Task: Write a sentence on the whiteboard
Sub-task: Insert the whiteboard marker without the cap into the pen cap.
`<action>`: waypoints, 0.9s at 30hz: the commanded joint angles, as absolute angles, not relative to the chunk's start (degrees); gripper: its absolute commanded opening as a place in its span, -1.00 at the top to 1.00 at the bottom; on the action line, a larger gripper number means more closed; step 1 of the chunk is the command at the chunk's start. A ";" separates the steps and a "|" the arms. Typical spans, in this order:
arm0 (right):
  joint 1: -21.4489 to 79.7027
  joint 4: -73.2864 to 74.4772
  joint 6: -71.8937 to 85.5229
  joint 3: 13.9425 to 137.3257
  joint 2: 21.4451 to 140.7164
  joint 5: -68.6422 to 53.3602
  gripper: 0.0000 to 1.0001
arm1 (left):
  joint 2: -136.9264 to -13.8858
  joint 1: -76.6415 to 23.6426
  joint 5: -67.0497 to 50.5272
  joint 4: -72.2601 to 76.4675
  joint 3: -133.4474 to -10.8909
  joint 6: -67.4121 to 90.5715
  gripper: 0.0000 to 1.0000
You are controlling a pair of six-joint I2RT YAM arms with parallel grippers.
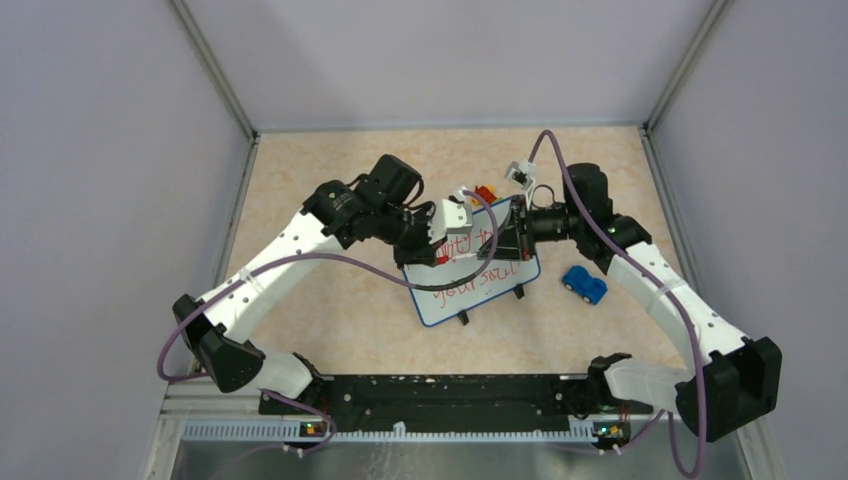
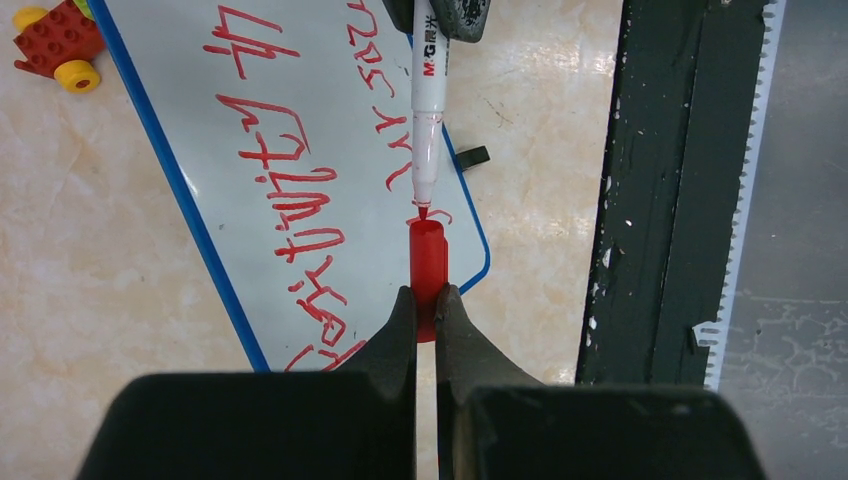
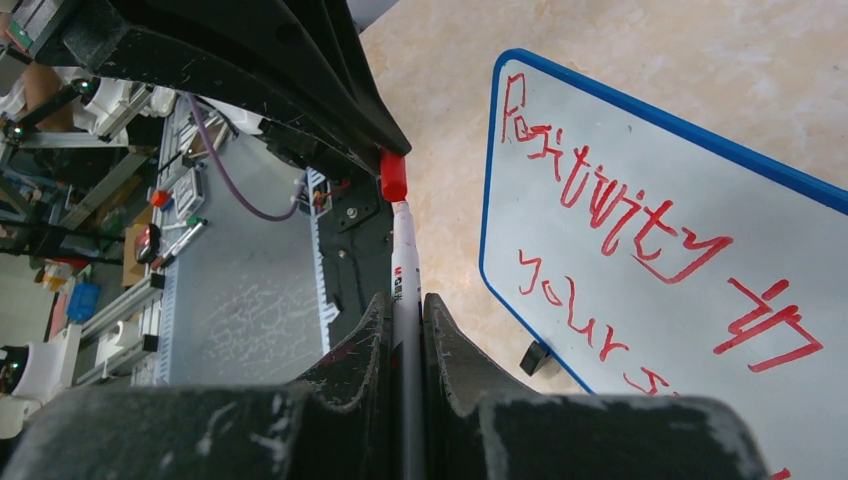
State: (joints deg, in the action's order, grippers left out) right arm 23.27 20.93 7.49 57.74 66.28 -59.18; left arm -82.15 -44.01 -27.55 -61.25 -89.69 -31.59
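The whiteboard (image 1: 452,303), blue-rimmed with black feet, is laid on the table (image 1: 330,300) between the arms, a blue toy car (image 1: 584,284) near it. The sentence (image 3: 620,215) is written in thin, uneven red strokes and is read as "Positivity in your", its last word cut off. "M&G" is printed on the white marker (image 2: 428,90) clenched in the right gripper (image 3: 405,305); the red cap (image 2: 429,262) is pinched by the left gripper (image 2: 426,300), the nib at its mouth.

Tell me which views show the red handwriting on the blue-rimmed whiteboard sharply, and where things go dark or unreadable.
Left wrist: red handwriting crisp, black left gripper a dark, featureless mass up close. Right wrist: writing sharp too, black right gripper in shadow. Top external: even light, but text on the blue-rimmed whiteboard too small to read.
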 commanded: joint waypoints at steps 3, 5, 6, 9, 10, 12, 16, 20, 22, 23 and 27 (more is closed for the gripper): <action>24.15 20.39 6.18 59.64 66.73 -59.49 1.00 | -82.42 -44.71 -28.78 -60.23 -91.06 -31.71 1.00; 24.27 20.48 6.08 59.76 66.71 -59.50 1.00 | -82.55 -44.86 -28.70 -60.21 -91.09 -31.68 1.00; 24.34 20.43 6.07 59.80 66.78 -59.57 1.00 | -82.66 -44.96 -28.59 -60.25 -91.06 -31.79 1.00; 24.48 20.68 5.92 59.74 66.73 -59.42 1.00 | -82.78 -44.98 -28.09 -60.06 -91.14 -31.81 1.00; 24.55 20.64 5.82 59.65 66.75 -59.23 1.00 | -82.77 -44.96 -28.08 -59.93 -91.23 -31.68 1.00; 24.69 20.31 5.88 59.46 66.80 -59.15 1.00 | -82.97 -45.04 -27.89 -59.81 -91.44 -31.59 1.00; 25.12 20.41 5.77 59.75 67.14 -59.02 1.00 | -83.93 -45.27 -27.08 -59.99 -92.05 -31.46 1.00; 25.40 19.51 6.29 59.10 67.35 -58.95 1.00 | -84.28 -45.44 -27.26 -59.21 -92.89 -30.76 1.00; 25.59 18.55 6.86 58.78 67.85 -59.18 1.00 | -84.81 -45.64 -28.13 -59.22 -93.43 -30.42 1.00; 25.78 18.16 7.13 58.73 68.22 -59.34 1.00 | -85.08 -45.93 -28.05 -59.22 -93.92 -30.37 1.00; 26.70 15.11 8.88 57.82 68.59 -59.46 1.00 | -86.45 -46.58 -26.03 -59.26 -97.11 -30.55 1.00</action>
